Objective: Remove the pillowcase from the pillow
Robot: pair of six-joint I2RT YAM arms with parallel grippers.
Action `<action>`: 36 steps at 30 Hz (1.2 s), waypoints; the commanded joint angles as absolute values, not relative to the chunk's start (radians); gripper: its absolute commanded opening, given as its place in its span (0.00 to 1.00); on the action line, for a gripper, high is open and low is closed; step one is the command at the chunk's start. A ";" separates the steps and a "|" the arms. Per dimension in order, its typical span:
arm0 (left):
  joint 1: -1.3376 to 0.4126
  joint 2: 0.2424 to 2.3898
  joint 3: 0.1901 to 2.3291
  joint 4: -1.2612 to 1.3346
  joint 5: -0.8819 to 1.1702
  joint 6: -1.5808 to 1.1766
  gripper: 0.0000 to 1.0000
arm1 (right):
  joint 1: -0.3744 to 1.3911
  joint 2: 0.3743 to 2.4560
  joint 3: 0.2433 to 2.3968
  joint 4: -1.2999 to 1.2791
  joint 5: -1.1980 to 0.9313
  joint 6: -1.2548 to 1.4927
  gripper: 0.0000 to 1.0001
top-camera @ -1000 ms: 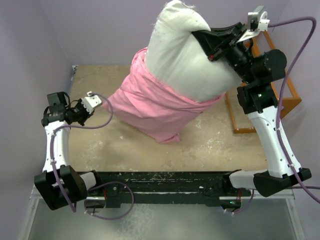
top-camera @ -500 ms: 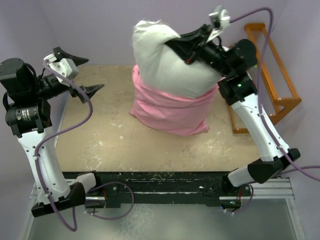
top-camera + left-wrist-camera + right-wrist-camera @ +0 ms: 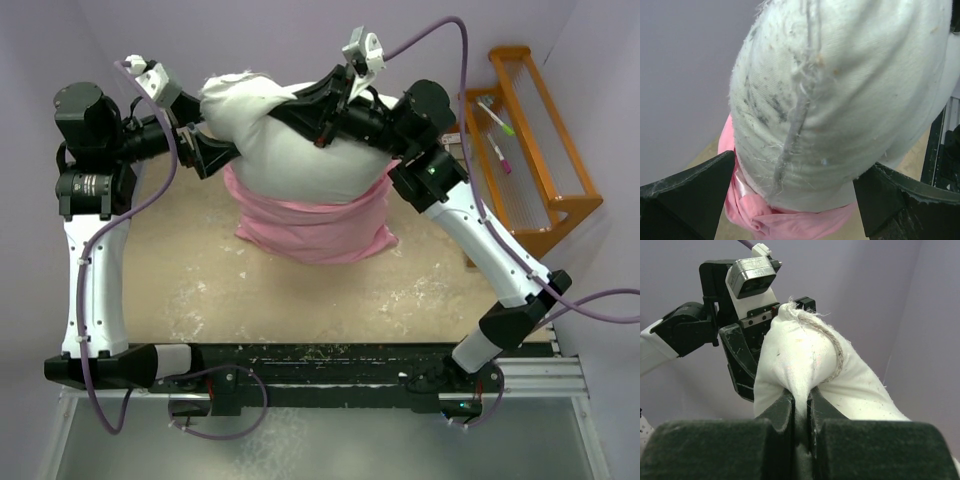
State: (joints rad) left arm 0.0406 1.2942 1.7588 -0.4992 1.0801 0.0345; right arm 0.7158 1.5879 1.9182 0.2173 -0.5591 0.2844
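The white pillow point(image 3: 320, 150) hangs lifted above the table, its lower part still inside the pink pillowcase point(image 3: 310, 225), which sags onto the tabletop. My right gripper point(image 3: 305, 108) is shut on a pinched fold at the pillow's top; in the right wrist view the jaws point(image 3: 801, 405) squeeze white fabric point(image 3: 805, 355). My left gripper point(image 3: 205, 135) is open, its two fingers straddling the pillow's left end without closing on it. In the left wrist view the pillow point(image 3: 840, 90) fills the space between the spread fingers point(image 3: 690, 200), with pink pillowcase point(image 3: 780, 222) below.
An orange wooden rack point(image 3: 545, 160) holding markers stands at the right edge of the table. Purple walls close in at the back and both sides. The sandy tabletop point(image 3: 200, 290) runs to a black rail point(image 3: 330, 362) at the front.
My left gripper opened, rose from the table's left side and moved in around the pillow's left end. The right arm swung the held pillow leftward, the pillowcase following.
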 commanded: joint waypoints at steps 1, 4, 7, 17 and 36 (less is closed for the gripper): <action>0.028 1.271 1.764 -0.379 1.058 -0.053 0.99 | 0.750 1.599 2.012 0.284 -0.557 0.282 0.00; 0.008 1.286 1.745 -0.333 1.150 -0.130 0.99 | 0.771 1.638 2.068 0.262 -0.551 0.284 0.00; -0.032 1.286 1.716 -0.261 1.210 -0.212 0.76 | 0.787 1.687 2.149 0.197 -0.522 0.288 0.01; -0.018 1.304 1.812 -0.460 0.934 -0.019 0.00 | 0.499 1.319 1.622 0.414 -0.443 0.562 0.73; -0.014 1.289 1.862 -0.525 0.812 0.009 0.00 | 0.150 0.988 0.815 0.602 -0.420 0.847 0.74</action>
